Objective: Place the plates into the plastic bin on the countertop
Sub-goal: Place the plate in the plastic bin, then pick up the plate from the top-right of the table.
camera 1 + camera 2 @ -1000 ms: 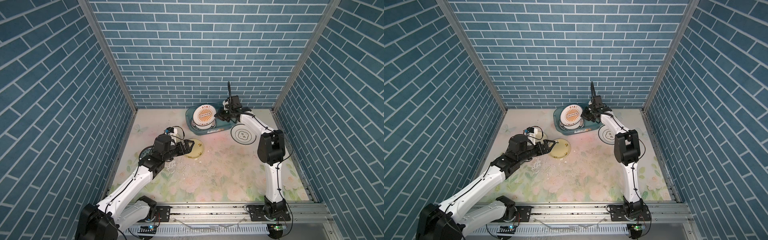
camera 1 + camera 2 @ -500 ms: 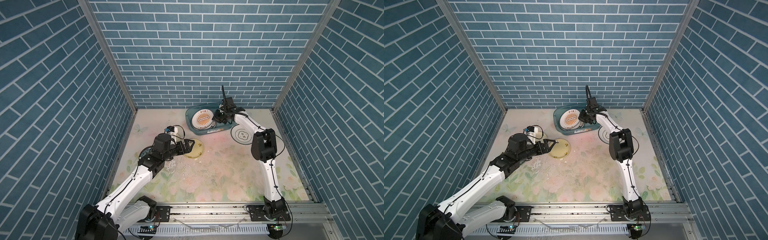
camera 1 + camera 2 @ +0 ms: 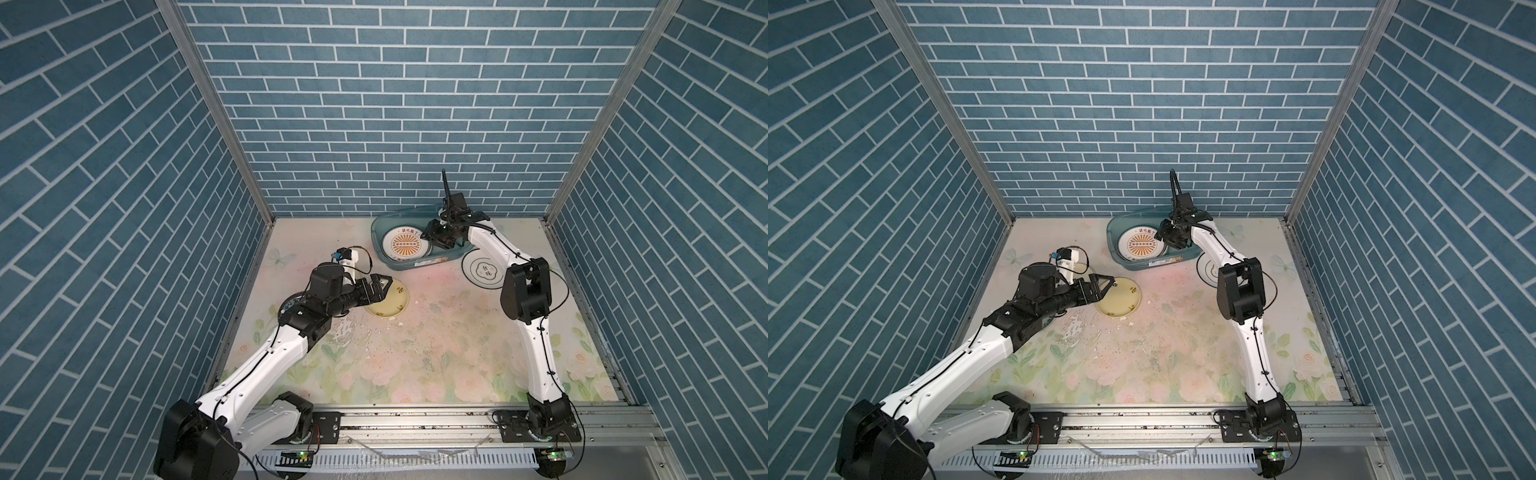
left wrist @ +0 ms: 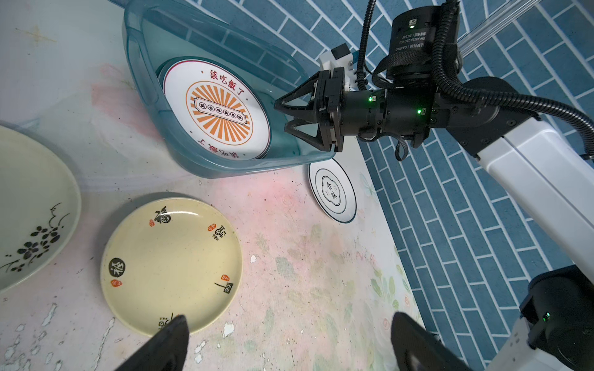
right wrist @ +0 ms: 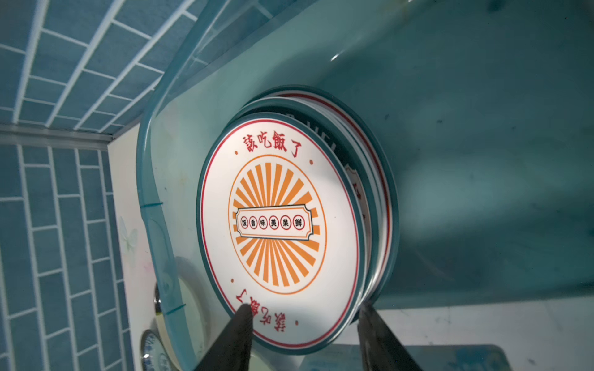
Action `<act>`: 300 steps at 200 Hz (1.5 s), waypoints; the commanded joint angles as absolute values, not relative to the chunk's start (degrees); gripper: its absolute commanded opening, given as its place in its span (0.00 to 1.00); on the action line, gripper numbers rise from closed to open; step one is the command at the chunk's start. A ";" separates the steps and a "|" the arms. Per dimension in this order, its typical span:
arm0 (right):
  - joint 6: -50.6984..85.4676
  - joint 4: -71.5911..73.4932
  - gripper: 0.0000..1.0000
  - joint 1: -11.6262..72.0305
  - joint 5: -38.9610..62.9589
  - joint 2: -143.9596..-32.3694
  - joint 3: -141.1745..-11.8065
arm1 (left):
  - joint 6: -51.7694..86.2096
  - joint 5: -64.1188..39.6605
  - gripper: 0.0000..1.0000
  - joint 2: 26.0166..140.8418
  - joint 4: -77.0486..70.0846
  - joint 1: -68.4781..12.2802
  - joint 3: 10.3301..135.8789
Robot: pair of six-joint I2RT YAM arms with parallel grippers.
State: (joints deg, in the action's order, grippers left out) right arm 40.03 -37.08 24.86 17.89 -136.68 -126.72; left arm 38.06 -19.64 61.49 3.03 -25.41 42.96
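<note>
A white plate with an orange sunburst [image 3: 405, 244] [image 5: 276, 221] lies on top of a stack of plates inside the teal plastic bin [image 3: 411, 262] [image 4: 144, 80] at the back of the countertop [image 3: 415, 332]. My right gripper [image 3: 430, 237] [image 5: 305, 313] is open, its fingers apart on either side of that plate's rim. A pale yellow plate with black lettering [image 3: 392, 303] [image 4: 170, 263] lies on the countertop. My left gripper [image 3: 384, 286] [image 4: 291, 321] hovers wide open over its edge with nothing between the fingers. A white plate with black rings [image 3: 484, 270] [image 4: 332, 191] lies right of the bin.
A pale plate with black blossoms [image 4: 32, 208] lies beside the yellow one, mostly under my left arm in both top views. The countertop's print is chipped left of the middle [image 3: 353, 332]. Blue brick walls close in three sides, and the bin stands against the back wall.
My right gripper lowered the sunburst plate onto the stack in the bin and opened, letting it go. The left arm has not moved.
</note>
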 commanded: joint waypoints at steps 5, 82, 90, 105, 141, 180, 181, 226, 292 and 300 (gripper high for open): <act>37.93 -40.50 0.69 25.38 15.91 -137.04 -128.93 | 37.27 -19.95 1.00 61.74 1.93 -25.14 44.32; 35.30 -38.65 0.73 25.11 13.81 -127.39 -123.86 | 36.40 -18.87 1.00 62.13 2.79 -25.13 44.39; 35.08 -38.11 0.73 25.00 13.47 -126.09 -122.46 | 36.40 -18.55 1.00 62.07 2.72 -25.06 44.15; 35.07 -36.70 0.73 24.55 13.27 -120.52 -118.59 | 36.46 -18.16 0.99 62.35 2.06 -24.98 43.69; 37.18 -31.07 0.74 21.72 14.72 -107.80 -104.81 | 38.18 -21.12 0.99 65.40 -2.50 -24.96 42.76; 39.47 -25.28 0.73 16.26 17.01 -92.87 -86.37 | 42.87 -25.38 0.99 70.41 -11.70 -24.96 41.77; 39.55 -25.21 0.73 16.00 17.16 -92.54 -85.90 | 43.06 -25.56 0.99 70.67 -11.82 -24.96 41.76; 42.29 -18.75 0.72 4.43 23.98 -80.77 -65.33 | 49.57 -30.21 1.00 81.80 -24.32 -27.39 43.74; 44.93 -8.90 0.67 -6.48 30.91 -82.92 -51.27 | 50.53 -28.55 1.00 93.55 -28.41 -35.51 52.91; 45.29 -7.73 0.66 -7.25 31.18 -83.81 -50.25 | 50.75 -28.25 0.99 94.56 -28.94 -36.01 53.44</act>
State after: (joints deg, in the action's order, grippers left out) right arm 42.81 -13.89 -5.26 27.57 -81.54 -52.66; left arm 49.91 -28.56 92.36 -25.17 -34.48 51.13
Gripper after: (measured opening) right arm 0.669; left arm 0.995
